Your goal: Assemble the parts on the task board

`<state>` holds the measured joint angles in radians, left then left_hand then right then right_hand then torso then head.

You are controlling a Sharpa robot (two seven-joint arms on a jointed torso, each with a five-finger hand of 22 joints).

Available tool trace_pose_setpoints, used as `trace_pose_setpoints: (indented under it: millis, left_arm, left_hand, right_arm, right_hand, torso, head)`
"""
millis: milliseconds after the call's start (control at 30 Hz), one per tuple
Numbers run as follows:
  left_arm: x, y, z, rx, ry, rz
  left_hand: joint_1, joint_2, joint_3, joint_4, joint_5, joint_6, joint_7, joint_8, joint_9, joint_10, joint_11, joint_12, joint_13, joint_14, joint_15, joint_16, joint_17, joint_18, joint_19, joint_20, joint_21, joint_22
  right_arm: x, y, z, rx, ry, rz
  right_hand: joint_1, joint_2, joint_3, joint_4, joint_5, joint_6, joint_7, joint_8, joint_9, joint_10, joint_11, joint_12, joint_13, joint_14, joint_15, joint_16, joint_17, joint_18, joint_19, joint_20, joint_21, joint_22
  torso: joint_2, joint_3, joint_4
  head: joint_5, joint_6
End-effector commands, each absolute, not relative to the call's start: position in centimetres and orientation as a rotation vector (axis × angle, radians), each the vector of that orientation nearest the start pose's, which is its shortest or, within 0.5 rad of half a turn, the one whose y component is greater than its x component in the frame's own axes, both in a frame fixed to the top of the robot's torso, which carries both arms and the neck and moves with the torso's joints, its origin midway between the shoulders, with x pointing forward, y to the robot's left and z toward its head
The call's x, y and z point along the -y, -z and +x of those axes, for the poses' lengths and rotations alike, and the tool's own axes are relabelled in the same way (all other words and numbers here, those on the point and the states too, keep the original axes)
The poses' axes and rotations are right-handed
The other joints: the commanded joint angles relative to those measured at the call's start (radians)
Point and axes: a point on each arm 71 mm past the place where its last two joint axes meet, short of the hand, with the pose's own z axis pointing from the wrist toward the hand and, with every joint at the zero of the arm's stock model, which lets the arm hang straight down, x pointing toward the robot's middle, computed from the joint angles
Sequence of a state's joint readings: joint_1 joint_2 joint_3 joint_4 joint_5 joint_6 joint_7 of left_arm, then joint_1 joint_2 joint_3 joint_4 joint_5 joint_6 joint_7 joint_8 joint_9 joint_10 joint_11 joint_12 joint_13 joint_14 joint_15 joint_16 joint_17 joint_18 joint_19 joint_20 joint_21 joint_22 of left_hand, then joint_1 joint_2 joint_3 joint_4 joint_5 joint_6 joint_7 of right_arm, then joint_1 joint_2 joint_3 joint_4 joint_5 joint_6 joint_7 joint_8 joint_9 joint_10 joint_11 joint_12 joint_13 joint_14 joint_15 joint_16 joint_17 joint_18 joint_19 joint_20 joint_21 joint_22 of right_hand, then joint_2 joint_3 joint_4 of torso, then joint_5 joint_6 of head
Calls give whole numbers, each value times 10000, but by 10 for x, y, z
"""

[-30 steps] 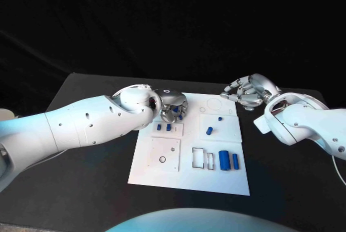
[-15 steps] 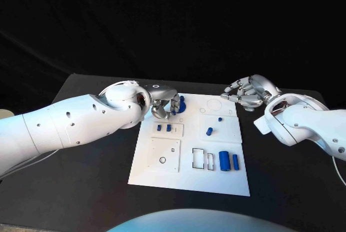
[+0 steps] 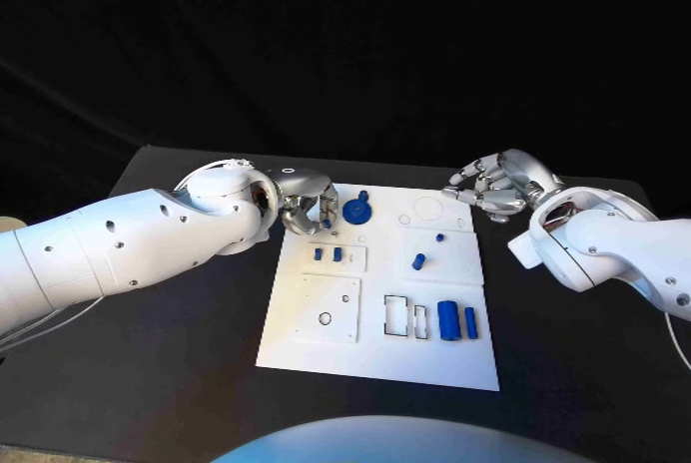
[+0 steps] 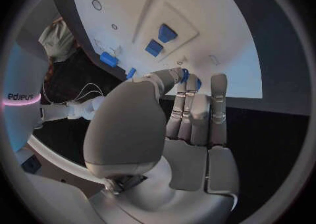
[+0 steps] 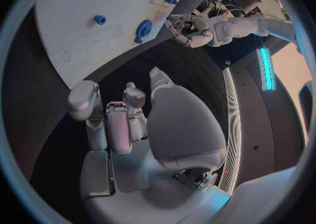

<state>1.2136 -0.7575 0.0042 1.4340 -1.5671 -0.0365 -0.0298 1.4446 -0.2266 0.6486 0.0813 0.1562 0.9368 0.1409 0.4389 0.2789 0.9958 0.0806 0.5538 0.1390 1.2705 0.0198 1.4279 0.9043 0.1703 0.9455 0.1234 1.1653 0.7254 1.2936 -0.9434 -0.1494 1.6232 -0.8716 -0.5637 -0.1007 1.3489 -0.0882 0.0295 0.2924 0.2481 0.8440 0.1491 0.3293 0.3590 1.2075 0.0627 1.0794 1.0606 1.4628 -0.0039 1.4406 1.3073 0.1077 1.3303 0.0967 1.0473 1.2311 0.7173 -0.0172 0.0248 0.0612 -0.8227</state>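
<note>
My left hand (image 3: 304,206) sits at the far left corner of the task board (image 3: 377,363), fingers curled in, a small blue peg between their tips | round blue part (image 3: 357,209) lies on the board just beside it, partly hidden | my right hand (image 3: 497,187) off the board's far right corner, fingers curled, empty.

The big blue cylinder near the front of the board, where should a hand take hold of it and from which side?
Grip the big blue cylinder across its middle, coming straight down from above. It lies flat on the task board, long axis running front to back, so its round sides are exposed. A thinner blue rod lies close on its right, so that finger likely needs care.
</note>
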Motion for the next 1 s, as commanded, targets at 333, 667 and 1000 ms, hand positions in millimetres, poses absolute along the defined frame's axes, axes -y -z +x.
trace_pose_setpoints:
  millis: [333, 667, 1000]
  left_arm:
    - [-170, 186, 500, -18527, 6590, 4029]
    - [-168, 191, 500, -18611, 6614, 4044]
    - [-164, 196, 501, -18622, 6704, 4096]
  left_hand:
    - [-102, 14, -29, -51, -74, 73, 18, -78, 19, 64, 5, -86, -12, 31, -32, 39, -18, 58, -5, 13, 26, -4]
    - [-109, 15, -27, -50, -82, 83, 19, -86, 22, 76, 5, -102, -14, 38, -31, 39, -8, 55, 2, 14, 32, 10]
    - [-107, 17, -24, -52, -84, 86, 18, -90, 23, 81, 4, -109, -15, 36, -31, 37, -17, 55, 1, 14, 31, 10]
  right_arm:
    - [239, 172, 474, -16237, -7995, 4777]
    - [238, 172, 474, -16238, -7997, 4777]
    - [238, 172, 474, -16238, -7997, 4779]
  right_hand:
    - [-77, 43, 43, -7, 37, -83, -14, 36, -7, -15, 6, -26, -9, 466, -62, -49, 157, 62, -89, -4, -35, -9]
    - [-77, 43, 43, -7, 37, -83, -14, 36, -7, -15, 6, -26, -9, 466, -62, -49, 157, 62, -89, -4, -35, -9]
    - [-77, 43, 43, -7, 37, -83, -14, 36, -7, -15, 6, -26, -9, 466, -62, -49, 157, 62, -89, -4, -35, -9]
  torso:
    - [8, 15, -20]
    - [8, 13, -19]
    - [11, 9, -18]
  head:
    - [32, -11]
    - [26, -19]
    - [10, -34]
